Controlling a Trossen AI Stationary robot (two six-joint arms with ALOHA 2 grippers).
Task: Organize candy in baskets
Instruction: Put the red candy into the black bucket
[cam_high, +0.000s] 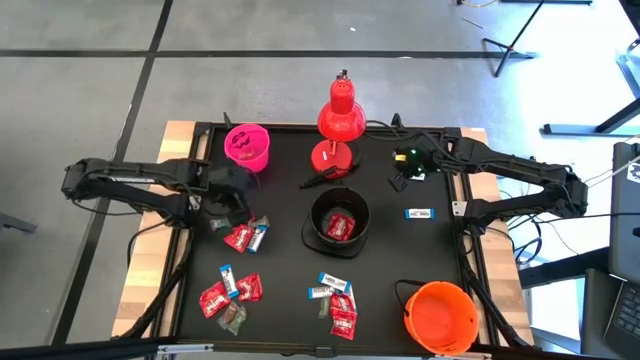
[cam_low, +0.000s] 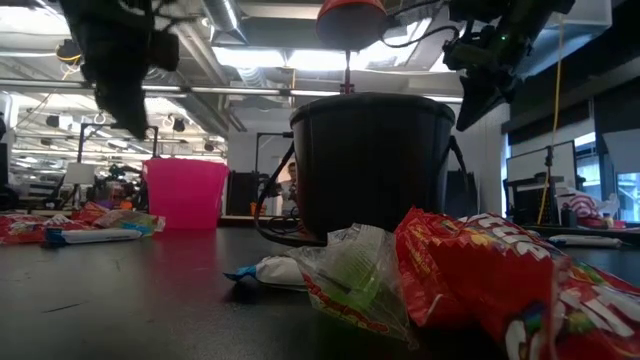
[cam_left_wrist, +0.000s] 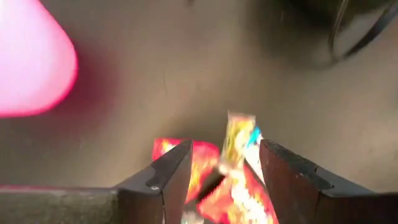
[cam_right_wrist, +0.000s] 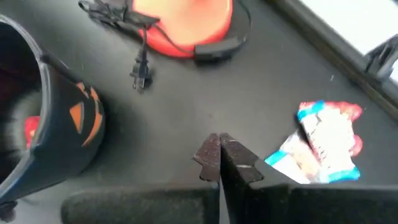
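Candy lies in loose groups on the black table (cam_high: 290, 290). One small pile (cam_high: 246, 236) of red and white-and-blue sweets sits near the table's left side, directly under the left gripper (cam_high: 228, 212). In the left wrist view that gripper's two fingers (cam_left_wrist: 171, 177) stand partly apart above this pile, with a red sweet and a white-and-blue sweet showing between them; whether either is actually gripped cannot be told.

A second group (cam_high: 230, 293) lies toward the front left, a third (cam_high: 335, 300) toward the front centre, and a single white-and-blue sweet (cam_high: 419, 213) rests alone to the right of the black basket (cam_high: 340, 222). That basket stands at the table's centre and holds red candy (cam_high: 341, 226). The pink basket (cam_high: 247, 146) is at the back left, and the orange basket (cam_high: 440, 316) at the front right corner.

The right gripper (cam_high: 402, 181) hangs over the back right part of the table, its jaws pressed fully together and holding nothing; in its wrist view a small group of red and white-and-blue sweets lies just beside it. A red lamp (cam_high: 340, 118) stands at the back centre, its base (cam_high: 332, 158) behind the black basket, with a dark cord (cam_high: 318, 180) trailing from it.
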